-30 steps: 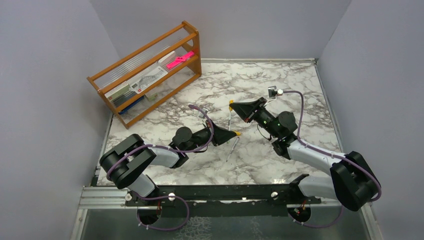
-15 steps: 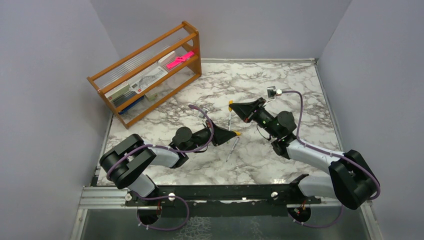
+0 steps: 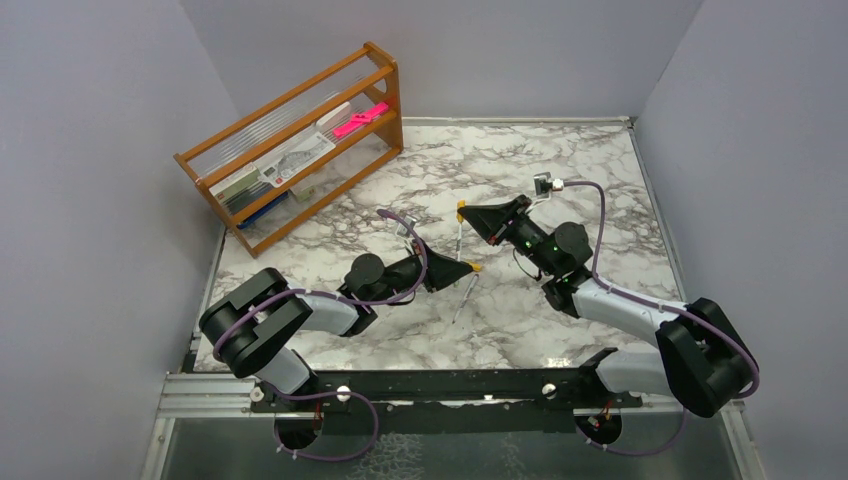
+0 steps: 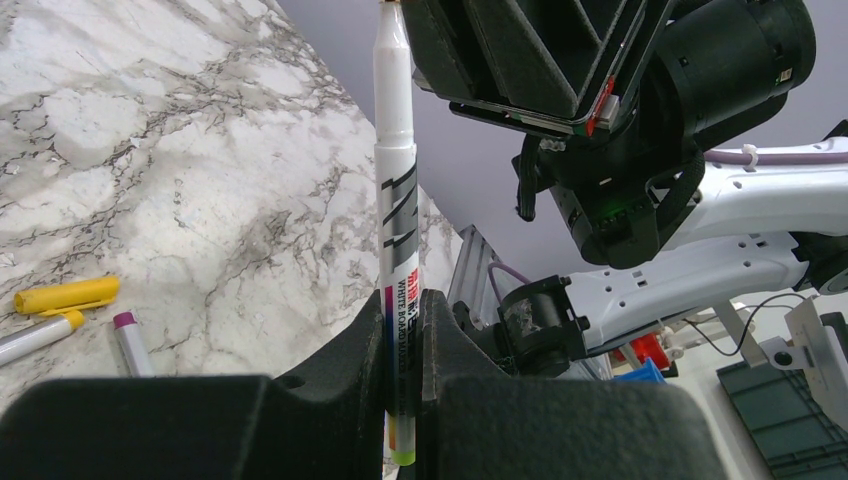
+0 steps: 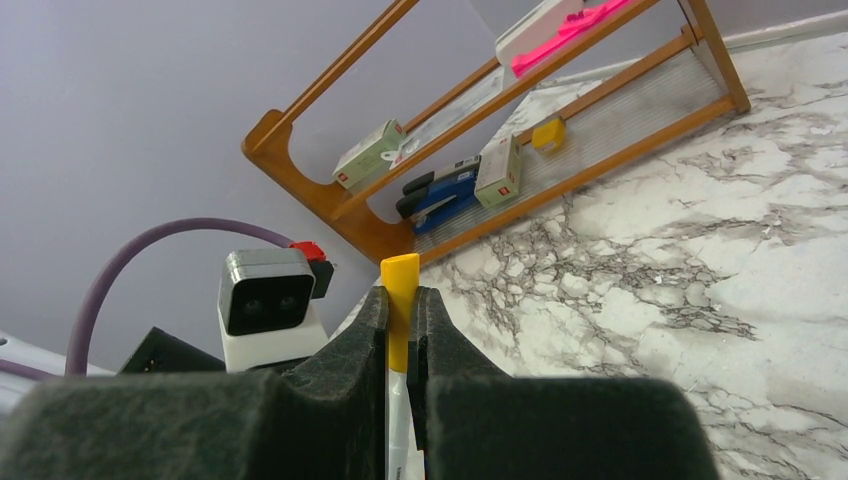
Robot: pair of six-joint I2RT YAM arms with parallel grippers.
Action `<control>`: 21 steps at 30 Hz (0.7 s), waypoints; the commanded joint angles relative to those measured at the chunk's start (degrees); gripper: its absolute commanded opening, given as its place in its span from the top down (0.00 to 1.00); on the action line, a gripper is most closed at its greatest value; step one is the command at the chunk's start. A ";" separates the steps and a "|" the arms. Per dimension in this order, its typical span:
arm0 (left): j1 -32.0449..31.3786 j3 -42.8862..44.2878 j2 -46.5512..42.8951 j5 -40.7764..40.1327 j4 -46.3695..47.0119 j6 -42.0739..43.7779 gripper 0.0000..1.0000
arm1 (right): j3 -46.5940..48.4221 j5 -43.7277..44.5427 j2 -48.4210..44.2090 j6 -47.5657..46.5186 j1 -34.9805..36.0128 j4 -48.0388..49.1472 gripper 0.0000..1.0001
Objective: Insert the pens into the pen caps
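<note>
My left gripper [image 3: 467, 267] is shut on a white pen [image 3: 459, 238] with black print and a yellow-green rear end. In the left wrist view the gripper [image 4: 403, 300] holds the pen [image 4: 396, 170] with its tip pointing up at the right gripper. My right gripper [image 3: 464, 211] is shut on a yellow pen cap [image 3: 462, 207]. In the right wrist view the gripper [image 5: 401, 295] holds the cap [image 5: 400, 275], and a white barrel shows directly under the cap between the jaws. Cap and pen are in line and meet end to end.
A loose pen [image 3: 466, 297] lies on the marble table [image 3: 560, 170] just below the left gripper. The left wrist view shows a yellow cap [image 4: 65, 295] and a purple-ended pen [image 4: 130, 342] on the table. A wooden rack [image 3: 300, 140] with a pink flat item [image 3: 360, 120] stands at the back left.
</note>
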 commanded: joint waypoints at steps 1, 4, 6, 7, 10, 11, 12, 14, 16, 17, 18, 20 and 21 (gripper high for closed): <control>0.03 0.93 -0.51 0.44 1.85 0.54 1.00 | -1.11 -0.11 -0.43 -0.69 0.47 2.19 0.99; 0.03 1.11 -0.50 0.56 1.85 0.76 1.00 | -1.63 0.15 -0.55 -0.61 0.46 1.97 0.99; 0.04 1.12 -0.53 0.58 1.78 0.77 1.00 | -1.89 0.16 -0.62 -0.52 0.47 1.97 0.99; 0.05 1.09 -0.56 0.51 1.75 0.77 1.00 | -2.03 0.16 -0.68 -0.44 0.47 2.01 0.99; 0.03 1.27 -0.64 0.16 1.43 1.06 1.00 | -2.30 -0.25 -0.91 -0.54 0.47 2.06 0.99; 0.05 1.48 -0.64 0.07 1.15 1.30 1.00 | -2.43 -0.51 -1.03 -0.52 0.47 2.01 0.99; 0.03 1.85 -0.56 0.02 0.89 1.56 1.00 | -2.50 -0.85 -1.18 -0.46 0.46 1.86 0.99; 0.12 2.86 -0.41 -0.15 0.17 2.37 1.00 | -2.67 -1.51 -1.36 -0.29 0.47 1.59 0.99; 0.13 4.14 -0.18 -0.35 -0.68 3.65 1.00 | -3.38 -1.31 -1.47 0.35 0.47 1.62 0.99; 0.18 4.67 -0.12 -0.33 -0.94 4.27 1.00 | -3.92 -0.88 -1.68 0.69 0.47 1.73 0.98; 0.33 5.08 -0.14 -0.43 -1.02 5.01 1.00 | -4.27 -0.70 -2.00 0.76 0.47 1.63 0.99; 0.36 5.57 -0.63 -0.89 -0.68 6.36 1.00 | -4.57 -0.95 -2.80 0.74 0.47 0.13 0.99; 0.32 5.79 -0.91 -1.25 -0.65 7.03 1.00 | -4.57 -1.40 -3.14 0.67 0.47 -0.66 0.99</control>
